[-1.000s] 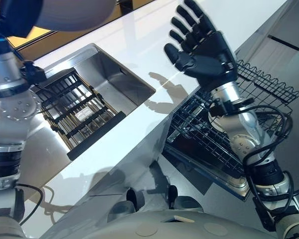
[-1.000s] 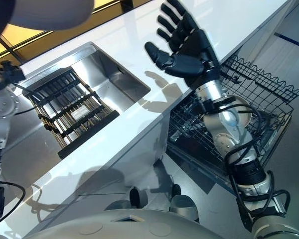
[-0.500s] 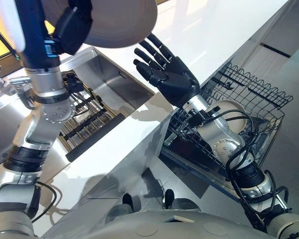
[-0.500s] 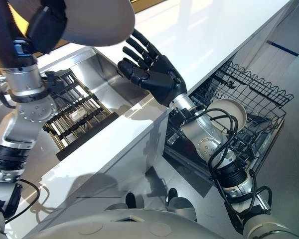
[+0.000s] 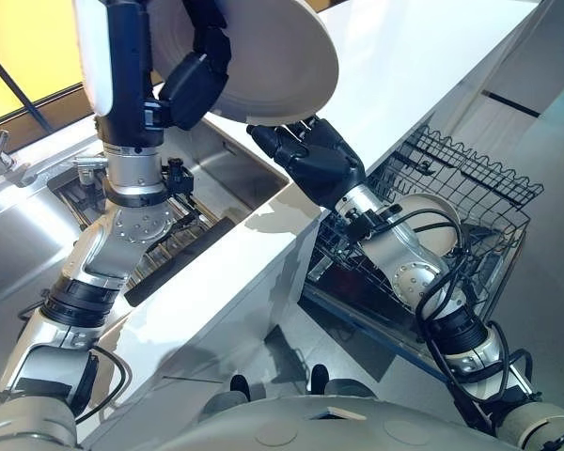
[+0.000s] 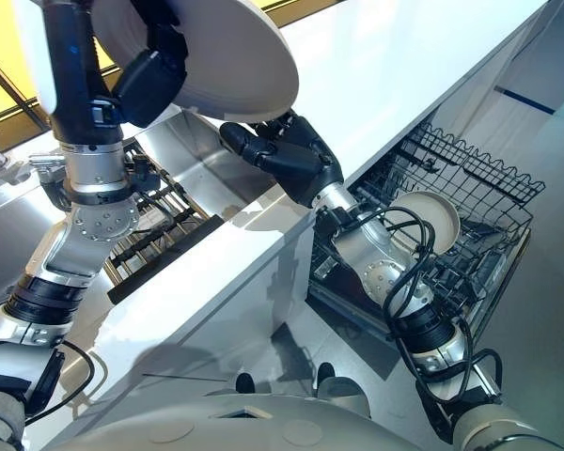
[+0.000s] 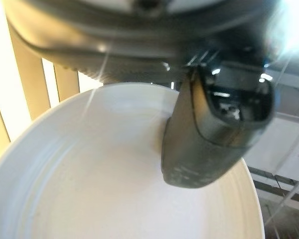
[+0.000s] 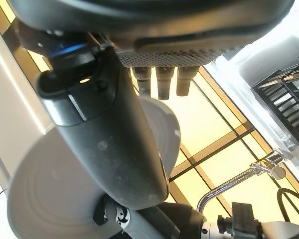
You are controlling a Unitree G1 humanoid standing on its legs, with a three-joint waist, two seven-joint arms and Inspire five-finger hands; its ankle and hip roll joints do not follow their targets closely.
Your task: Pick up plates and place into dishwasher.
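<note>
Plate: 1, white, held high above the sink, not yet in the dishwasher.
Left hand: clamped on the plate, thumb across its face.
Right hand: fingers loosely extended just under the plate's lower rim; you cannot tell if they touch.
Dishwasher rack: pulled out below the counter front edge, 1 pale dish already inside.
Left for you, likely: the transfer, then lowering the plate into the rack.

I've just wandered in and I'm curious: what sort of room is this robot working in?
Most likely a kitchen: a steel sink set in a white counter, a pulled-out wire dishwasher rack beside the counter, and a plate in the left hand.
</note>
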